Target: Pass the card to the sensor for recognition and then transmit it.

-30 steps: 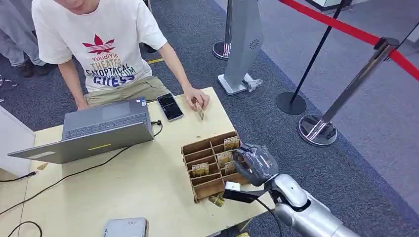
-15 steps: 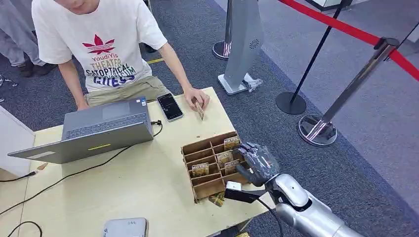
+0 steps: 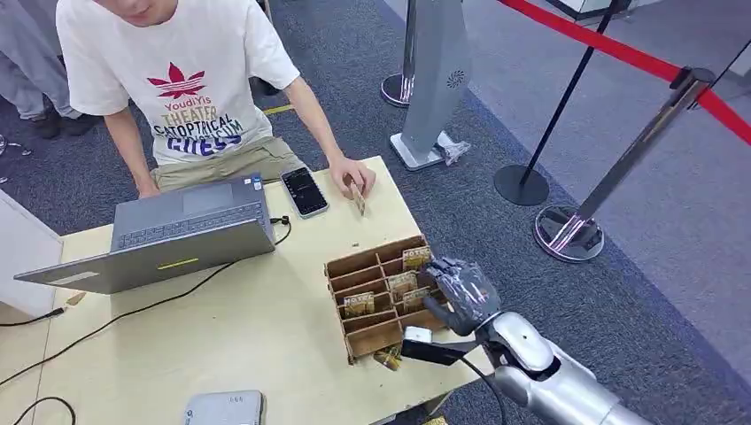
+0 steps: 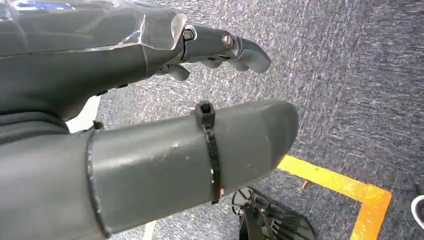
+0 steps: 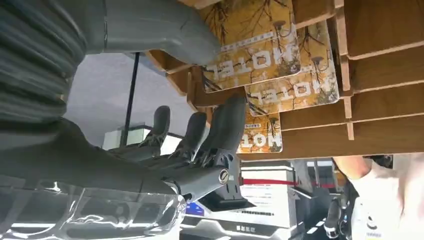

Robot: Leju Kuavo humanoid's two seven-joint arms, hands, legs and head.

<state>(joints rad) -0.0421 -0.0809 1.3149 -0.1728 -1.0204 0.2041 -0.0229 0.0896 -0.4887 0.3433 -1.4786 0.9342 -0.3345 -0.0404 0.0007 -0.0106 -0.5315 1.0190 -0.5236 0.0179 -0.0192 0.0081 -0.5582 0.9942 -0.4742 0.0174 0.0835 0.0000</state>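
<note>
A wooden divider box (image 3: 338, 272) stands near the table's right edge with several yellow "HOTEL" cards upright in its slots, among them one at the far right (image 3: 414, 258) and one on the left (image 3: 359, 304). My right hand (image 3: 460, 288) hovers over the box's right side with its fingers spread, holding nothing. In the right wrist view the thumb (image 5: 150, 25) lies beside the top card (image 5: 255, 45) and the fingers (image 5: 220, 125) reach by a lower card (image 5: 261, 139). My left hand (image 4: 150, 65) hangs open over the carpet. A grey sensor device (image 3: 226, 409) sits at the table's near edge.
A person sits across the table and stands one card (image 3: 358, 198) on it, beside a phone (image 3: 305, 191). An open laptop (image 3: 177, 232) with cables takes the left half. Stanchions with a red belt (image 3: 611, 190) and a grey kiosk (image 3: 436, 80) stand on the carpet to the right.
My right hand has shifted slightly over the box and its fingers have spread out toward the cards. The person and the table's things have stayed put.
</note>
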